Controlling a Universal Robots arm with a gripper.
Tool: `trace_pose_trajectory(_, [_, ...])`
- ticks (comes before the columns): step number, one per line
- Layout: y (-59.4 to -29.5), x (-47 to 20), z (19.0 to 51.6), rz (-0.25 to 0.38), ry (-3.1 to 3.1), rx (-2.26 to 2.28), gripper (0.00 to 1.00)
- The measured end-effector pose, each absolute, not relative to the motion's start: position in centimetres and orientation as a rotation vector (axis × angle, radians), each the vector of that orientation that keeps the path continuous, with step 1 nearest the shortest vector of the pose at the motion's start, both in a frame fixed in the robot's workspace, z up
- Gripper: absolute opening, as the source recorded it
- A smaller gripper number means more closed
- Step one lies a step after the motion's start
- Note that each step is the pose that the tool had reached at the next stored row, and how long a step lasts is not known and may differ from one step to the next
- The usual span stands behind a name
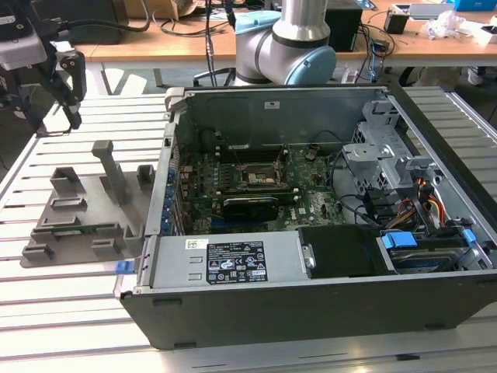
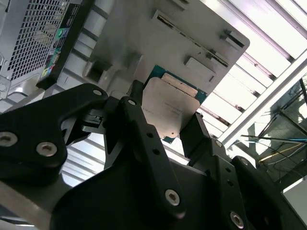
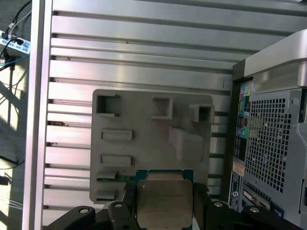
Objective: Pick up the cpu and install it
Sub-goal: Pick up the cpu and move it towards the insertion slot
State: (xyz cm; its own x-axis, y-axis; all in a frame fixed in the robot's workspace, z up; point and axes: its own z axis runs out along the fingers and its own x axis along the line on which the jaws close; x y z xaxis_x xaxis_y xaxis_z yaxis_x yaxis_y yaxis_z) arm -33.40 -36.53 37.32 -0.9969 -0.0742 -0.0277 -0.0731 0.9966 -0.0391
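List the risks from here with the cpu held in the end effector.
1. The cpu is pinched at two edges by the end effector above the grey holder tray; a slip could drop it onto the tray or the slatted table.
2. The open computer case puts a wall between it and the motherboard socket; a low path might clip that wall.

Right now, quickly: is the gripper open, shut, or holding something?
Gripper: shut on the cpu, which is held by its edges between the two fingers.
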Motion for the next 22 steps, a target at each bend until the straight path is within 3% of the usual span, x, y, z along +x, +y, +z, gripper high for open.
trace_pose_trajectory(22, [-35.8,-25.9,37.3,-0.06,3.11,-0.115,0.55])
